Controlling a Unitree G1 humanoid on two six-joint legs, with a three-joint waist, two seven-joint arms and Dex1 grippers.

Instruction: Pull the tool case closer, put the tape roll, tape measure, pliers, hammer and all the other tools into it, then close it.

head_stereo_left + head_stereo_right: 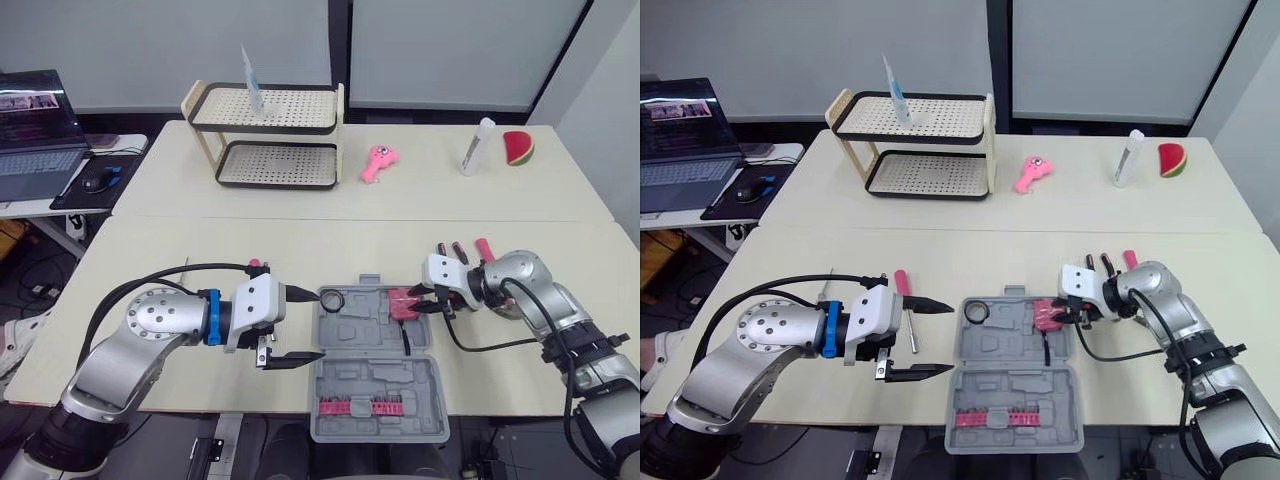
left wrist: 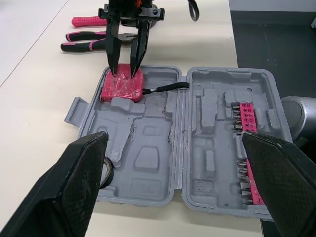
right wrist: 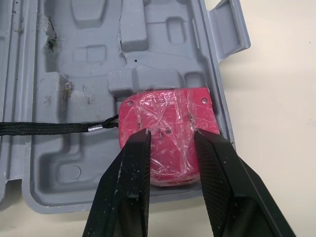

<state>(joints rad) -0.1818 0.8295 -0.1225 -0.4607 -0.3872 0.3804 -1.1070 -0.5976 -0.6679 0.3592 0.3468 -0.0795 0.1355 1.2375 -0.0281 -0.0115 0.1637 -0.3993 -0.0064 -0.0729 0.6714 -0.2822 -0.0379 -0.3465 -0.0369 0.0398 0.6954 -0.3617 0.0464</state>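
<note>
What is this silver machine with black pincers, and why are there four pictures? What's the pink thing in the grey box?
It is a robot with two arms, each ending in a claw. Two pictures come from cameras in its head, looking down at the table. Two come from its wrists, looking along each claw. The grey box is an open tool case. In it lie a black tape roll and the pink thing, a tape measure. The right claw hangs just over the tape measure, fingers apart. The left claw is wide open at the case's edge, holding nothing.
</note>
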